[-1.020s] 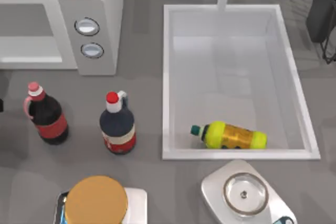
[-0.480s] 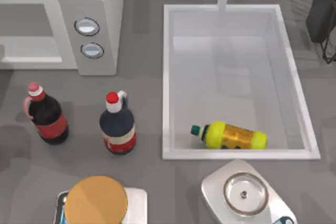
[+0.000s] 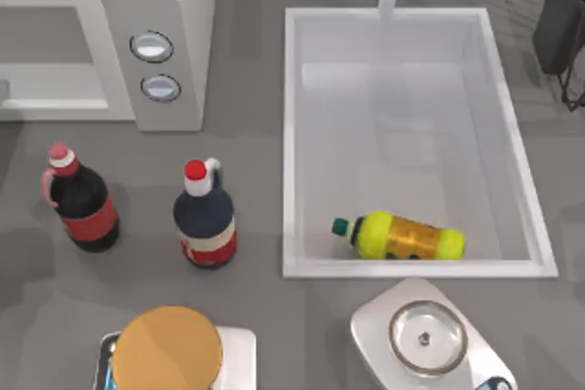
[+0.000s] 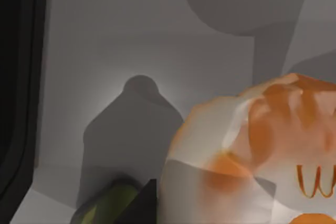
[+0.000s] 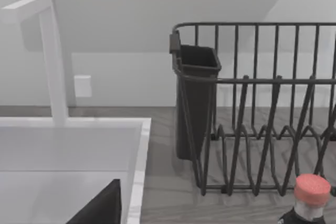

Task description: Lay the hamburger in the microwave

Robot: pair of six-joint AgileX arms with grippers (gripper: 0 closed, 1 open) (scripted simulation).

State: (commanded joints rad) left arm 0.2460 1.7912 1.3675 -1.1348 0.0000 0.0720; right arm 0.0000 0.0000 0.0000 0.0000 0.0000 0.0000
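**Hamburger waits at the left end effector**

A brown round-topped thing rests on a white and blue thing at the front of the counter, just in front of the blue-bodied bottle. The dark red-labelled bottle stands left of that bottle, and the microwave sits behind both. Right of the bottles, a yellow bottle lies in the sink. Whether either end effector is open, I cannot tell.

left end effector: dark, angular tip | right end effector: dark wedge
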